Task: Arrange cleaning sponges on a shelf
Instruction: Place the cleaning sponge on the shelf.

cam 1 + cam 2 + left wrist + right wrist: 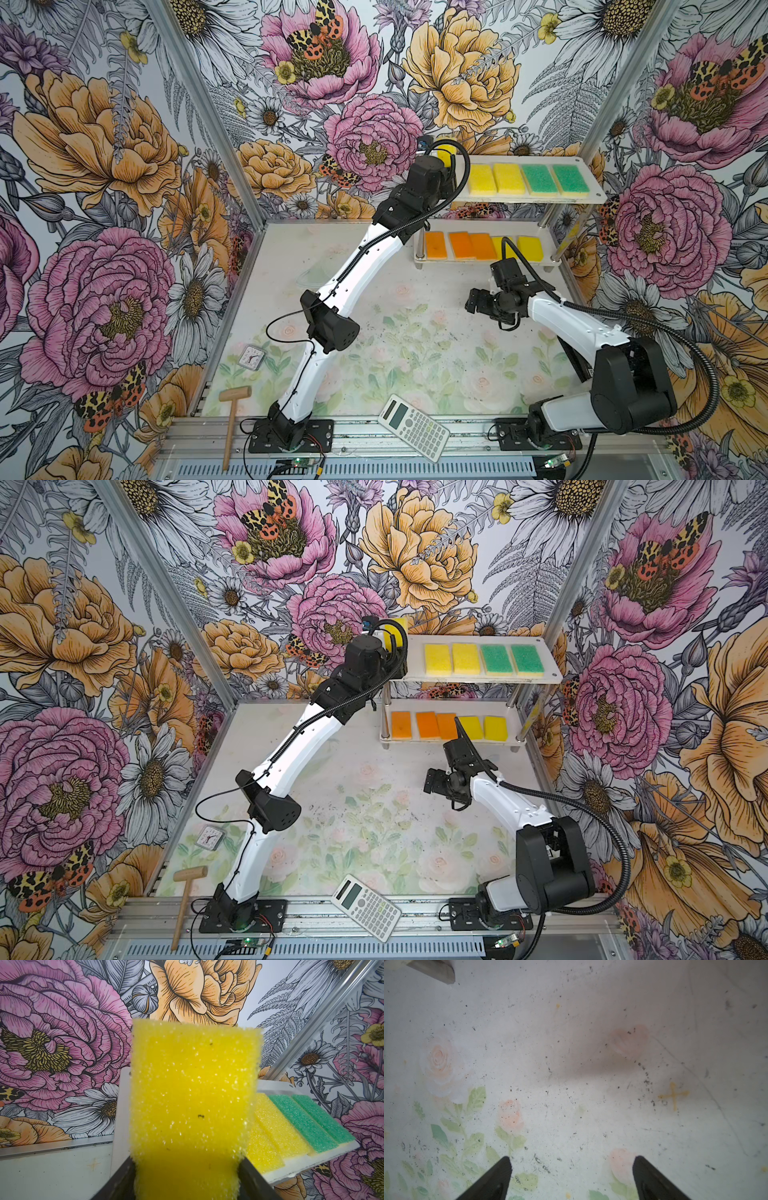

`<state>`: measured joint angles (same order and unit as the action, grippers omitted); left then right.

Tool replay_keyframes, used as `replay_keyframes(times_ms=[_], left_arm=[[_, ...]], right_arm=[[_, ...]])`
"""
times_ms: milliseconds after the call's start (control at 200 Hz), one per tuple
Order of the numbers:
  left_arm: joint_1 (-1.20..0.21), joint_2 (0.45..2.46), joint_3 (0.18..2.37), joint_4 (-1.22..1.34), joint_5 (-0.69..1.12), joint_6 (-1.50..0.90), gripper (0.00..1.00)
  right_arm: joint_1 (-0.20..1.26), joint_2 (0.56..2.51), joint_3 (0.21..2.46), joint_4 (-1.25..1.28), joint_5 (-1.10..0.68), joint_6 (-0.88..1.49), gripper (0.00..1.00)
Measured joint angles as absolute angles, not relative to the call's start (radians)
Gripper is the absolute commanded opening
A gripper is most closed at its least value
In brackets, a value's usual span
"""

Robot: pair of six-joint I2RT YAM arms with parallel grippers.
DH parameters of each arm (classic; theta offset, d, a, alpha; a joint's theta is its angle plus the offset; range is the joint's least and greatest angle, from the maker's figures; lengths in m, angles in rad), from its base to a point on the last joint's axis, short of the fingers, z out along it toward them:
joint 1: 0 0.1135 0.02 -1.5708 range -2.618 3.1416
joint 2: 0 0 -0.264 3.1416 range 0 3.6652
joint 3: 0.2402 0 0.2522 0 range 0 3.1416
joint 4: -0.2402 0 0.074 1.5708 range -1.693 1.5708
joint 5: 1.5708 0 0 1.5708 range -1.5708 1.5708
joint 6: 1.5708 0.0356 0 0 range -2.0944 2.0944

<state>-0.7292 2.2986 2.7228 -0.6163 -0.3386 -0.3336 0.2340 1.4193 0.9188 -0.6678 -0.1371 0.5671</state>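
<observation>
The left tool (186, 1160) pinched a yellow sponge (193, 1088) at the left end of the shelf (582, 164), upper right of centre; the right tool (572, 1159) gaped empty over the worktop (571, 1064).

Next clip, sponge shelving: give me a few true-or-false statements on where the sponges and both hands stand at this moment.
1. The left hand holds a yellow sponge. True.
2. The top tier carries two green-topped sponges. True.
3. The right hand grips an orange sponge. False: it is open and empty over the table.
4. The lower tier holds only green sponges. False: three orange sponges and two yellow sponges.
5. The calculator lies on the top tier. False: it lies at the table's front edge.
</observation>
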Motion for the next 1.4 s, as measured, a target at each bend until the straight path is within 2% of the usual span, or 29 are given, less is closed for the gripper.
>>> replay_keyframes(times_ms=[701, 1396], left_arm=[[-0.738, 2.318, 2.721, -0.601, -0.337, -0.334, 0.69], [-0.757, 2.355, 2.721, -0.593, -0.412, -0.311, 0.72]], right_arm=[[0.234, 1.419, 0.907, -0.668, -0.137, 0.567, 0.94], [0.234, 1.419, 0.906, -0.668, -0.137, 0.567, 0.94]])
